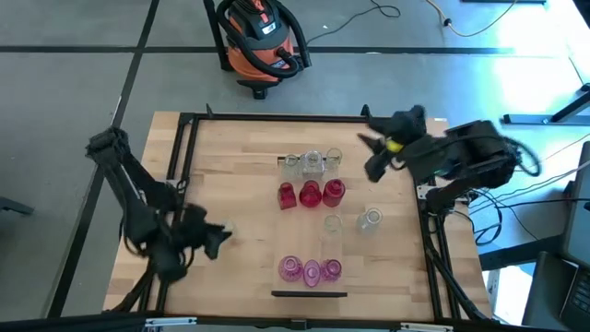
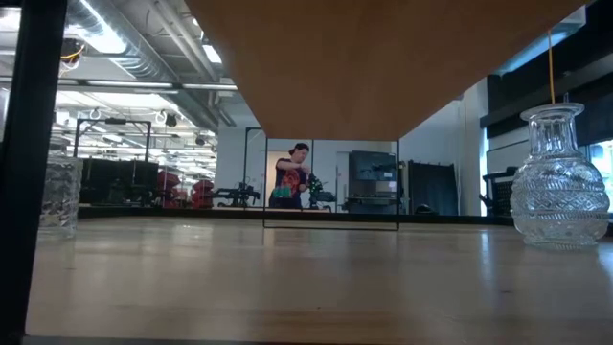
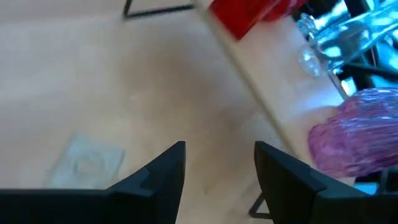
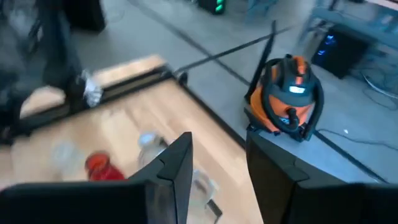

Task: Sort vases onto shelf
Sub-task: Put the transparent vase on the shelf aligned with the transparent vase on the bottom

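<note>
The shelf [image 1: 312, 242], a pale plank, runs down the middle of the table. On it stand clear vases [image 1: 312, 163] at the far end, red vases [image 1: 310, 194] in front of them and pink vases [image 1: 312, 271] at the near end. One clear vase [image 1: 371, 219] stands on the tabletop right of the shelf; another clear vase [image 3: 87, 160] stands on the table left of it. My left gripper [image 1: 223, 238] [image 3: 219, 163] is open left of the shelf, pointing toward it, with nothing between its fingers. My right gripper [image 1: 369, 129] [image 4: 219, 155] is open and raised over the far right corner.
An orange shop vacuum [image 1: 263, 41] stands on the floor beyond the table's far edge. A black frame [image 1: 189, 138] rims the tabletop. In the low view the shelf's underside [image 2: 383, 57] hangs over the table and a person [image 2: 287, 182] stands far off in the room.
</note>
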Controlling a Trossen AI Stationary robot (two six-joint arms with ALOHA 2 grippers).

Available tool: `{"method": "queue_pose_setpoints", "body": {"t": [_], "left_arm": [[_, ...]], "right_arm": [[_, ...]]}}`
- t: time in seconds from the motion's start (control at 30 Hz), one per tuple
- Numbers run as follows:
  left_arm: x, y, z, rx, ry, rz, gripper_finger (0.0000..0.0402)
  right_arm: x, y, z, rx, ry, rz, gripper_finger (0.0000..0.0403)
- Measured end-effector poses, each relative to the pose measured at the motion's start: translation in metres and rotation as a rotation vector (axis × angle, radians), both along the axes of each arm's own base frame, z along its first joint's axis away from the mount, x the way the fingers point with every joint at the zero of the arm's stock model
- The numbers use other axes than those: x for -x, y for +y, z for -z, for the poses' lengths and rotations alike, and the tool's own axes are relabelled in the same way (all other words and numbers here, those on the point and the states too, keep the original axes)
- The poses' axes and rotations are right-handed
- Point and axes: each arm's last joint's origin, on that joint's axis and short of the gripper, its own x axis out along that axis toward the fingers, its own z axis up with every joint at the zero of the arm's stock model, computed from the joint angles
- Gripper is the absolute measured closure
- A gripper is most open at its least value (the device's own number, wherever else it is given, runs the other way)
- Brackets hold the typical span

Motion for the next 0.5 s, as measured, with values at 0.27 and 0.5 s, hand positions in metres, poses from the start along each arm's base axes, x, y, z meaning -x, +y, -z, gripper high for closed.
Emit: {"method": "queue_pose_setpoints", "body": {"t": [0.27,0.5], "left_arm": [[0.032,-0.038,0.038,0.075,0.027,0.017,0.0218],[0.045,-0.027,0.047,-0.119,0.252,0.046,0.0218]], "right_arm": [[0.017,-0.008,-0.010,-0.087,-0.140,0.104,0.0271],[0.015,-0.008,-0.009,-0.136,-0.187,0.149,0.0271]]}}
